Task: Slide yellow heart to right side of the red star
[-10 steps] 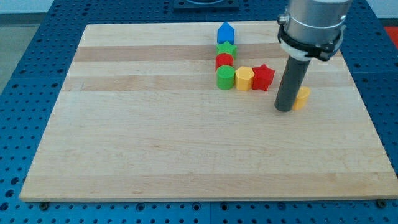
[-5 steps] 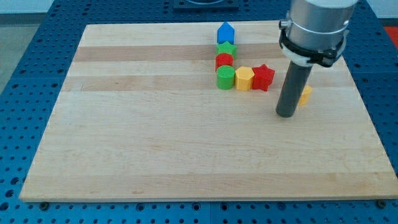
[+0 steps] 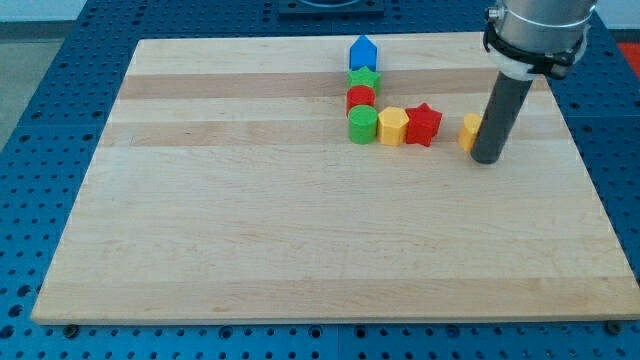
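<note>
right of the red star (image 3: 423,123), the yellow heart (image 3: 468,131) sits near but apart, partly hidden, apparently touching my tip (image 3: 487,158). no gripper fitted. remaining: closing the gap.

Setting: robotics lab bench. Evidence: pale wooden board (image 3: 300,220) laid on blue perforated metal table (image 3: 40,110); grey industrial robot arm (image 3: 540,30) above; small coloured test blocks (image 3: 375,105).

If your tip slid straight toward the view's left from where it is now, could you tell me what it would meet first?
My tip would likely meet the yellow heart right beside it on the left, though depth is uncertain; beyond that, the red star.
</note>
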